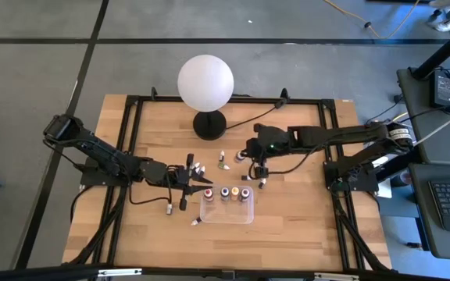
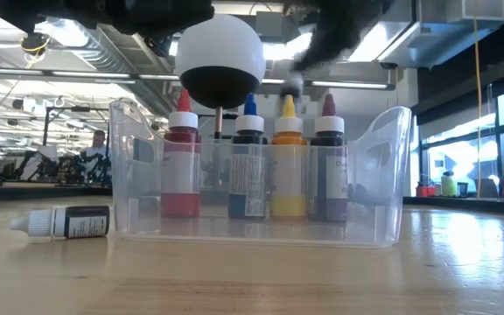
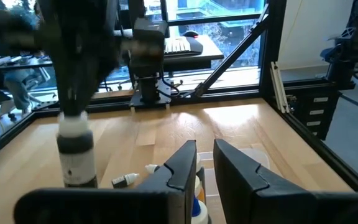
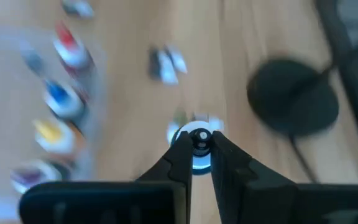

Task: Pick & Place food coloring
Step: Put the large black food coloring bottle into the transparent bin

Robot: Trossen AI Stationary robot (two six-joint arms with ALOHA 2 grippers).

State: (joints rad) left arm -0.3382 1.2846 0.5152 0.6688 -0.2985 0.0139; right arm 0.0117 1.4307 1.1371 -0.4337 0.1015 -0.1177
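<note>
The right gripper [image 4: 198, 149] has its two fingers clamped on a small food coloring bottle [image 4: 198, 148], which hangs from them well above the table with its long axis upright and its white cap at the top. In the left wrist view this held bottle [image 3: 76, 152] shows a white cap and a dark body below it. Such a bottle is light and stiff, but its smooth round plastic is slippery, so I judge that the best hold is across the cap or the shoulder, squarely on the middle line, or it may twist out.

Near this gripper, toward the robot's side, stands the clear plastic tray [image 1: 250, 215]. It holds four bottles in a row, all upright with the caps pointing up: red [image 2: 181, 166], blue [image 2: 248, 166], yellow [image 2: 289, 166] and a dark one [image 2: 328, 166].

Other bottles lie apart on the wooden table [image 1: 303, 226], their long axes flat on the wood. One dark bottle [image 2: 59, 222] lies just beside the tray, outside it.

The left gripper [image 1: 186, 181] waits close to the tray's other side, its fingers a little apart with nothing visible between them. Behind stands the white globe lamp [image 1: 205, 82].
</note>
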